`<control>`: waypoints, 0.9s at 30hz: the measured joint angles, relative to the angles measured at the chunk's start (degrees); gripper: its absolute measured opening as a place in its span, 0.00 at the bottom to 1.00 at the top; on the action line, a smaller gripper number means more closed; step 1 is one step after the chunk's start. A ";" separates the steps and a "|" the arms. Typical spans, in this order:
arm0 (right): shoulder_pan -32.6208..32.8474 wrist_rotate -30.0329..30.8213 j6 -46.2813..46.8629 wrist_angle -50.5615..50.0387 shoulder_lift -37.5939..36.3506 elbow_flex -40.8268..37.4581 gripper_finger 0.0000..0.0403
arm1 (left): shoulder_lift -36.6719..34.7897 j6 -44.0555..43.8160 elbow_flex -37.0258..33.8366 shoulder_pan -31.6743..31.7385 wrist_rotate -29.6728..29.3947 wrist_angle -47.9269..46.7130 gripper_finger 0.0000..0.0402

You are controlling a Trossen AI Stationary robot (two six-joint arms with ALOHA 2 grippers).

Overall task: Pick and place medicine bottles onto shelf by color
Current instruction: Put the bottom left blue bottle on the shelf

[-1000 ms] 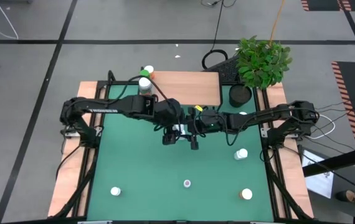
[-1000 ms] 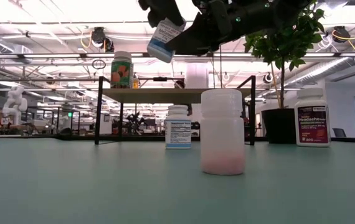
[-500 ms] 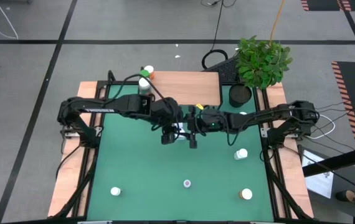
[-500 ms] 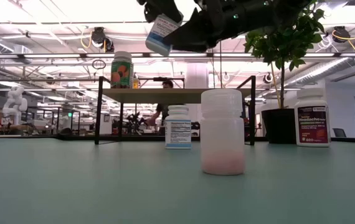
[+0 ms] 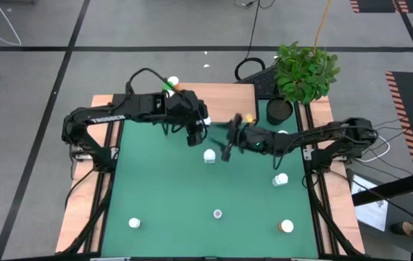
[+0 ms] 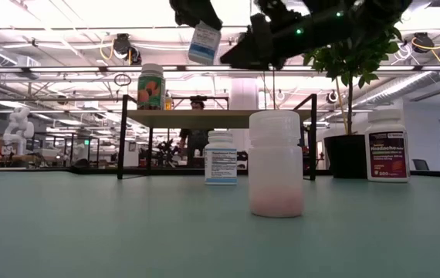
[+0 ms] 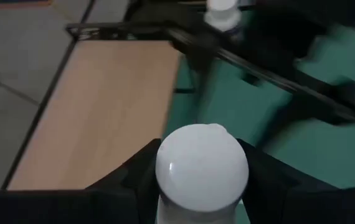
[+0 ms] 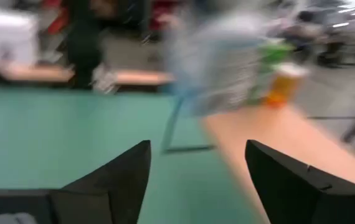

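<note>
Holding now: left gripper (image 7: pixel 196 186) is clamped on a white-capped bottle (image 6: pixel 204 42), raised above the tabletop (image 5: pixel 163 196) near the shelf (image 5: pixel 217 101).
Right gripper (image 8: pixel 196 180): fingers apart, empty, beside it.
Handling: likely light, rigid, smooth plastic; squeeze the round body below the cap, keeping it upright.

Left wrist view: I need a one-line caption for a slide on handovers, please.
Left gripper grips a white-capped bottle above the green mat, light wood shelf top ahead.
</note>
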 joint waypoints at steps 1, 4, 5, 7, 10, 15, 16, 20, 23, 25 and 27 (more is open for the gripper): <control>-0.60 0.48 0.41 0.48 -1.11 -1.09 0.67 | 0.00 0.01 0.00 0.09 0.50 0.37 0.45; -1.77 0.19 1.18 1.60 -4.48 -4.89 0.70 | -0.10 0.39 0.00 0.13 0.77 2.69 0.48; -1.95 0.04 1.29 2.35 -5.84 -6.00 0.71 | -0.53 0.60 0.00 0.15 0.78 3.38 0.49; -2.23 -0.16 1.24 4.08 -9.36 -8.44 0.71 | -1.08 0.65 0.01 0.16 0.80 5.83 0.48; -2.59 -2.54 1.12 6.06 -13.89 -12.38 0.70 | -2.40 0.02 0.07 -0.25 1.05 7.80 0.45; -3.90 -10.02 3.80 12.25 -19.84 -16.39 0.70 | -4.34 -0.93 0.01 -1.41 1.46 8.82 0.44; -4.15 -11.28 4.54 12.31 -20.59 -16.86 0.70 | -4.61 -0.93 0.01 -1.83 1.47 9.18 0.45; -4.11 -13.60 5.51 12.04 -21.21 -17.08 0.70 | -5.82 -0.97 0.02 -3.07 1.41 9.50 0.49; -4.06 -13.53 5.48 12.16 -20.92 -17.08 0.70 | -6.08 -0.90 0.04 -3.85 1.35 10.15 0.47; -4.06 -13.56 5.46 12.07 -20.66 -17.08 0.70 | -6.46 -0.94 0.02 -4.23 1.30 9.58 0.45; -4.06 -14.26 5.55 12.31 -20.66 -17.08 0.70 | -6.69 -0.88 0.02 -4.64 1.23 9.81 0.43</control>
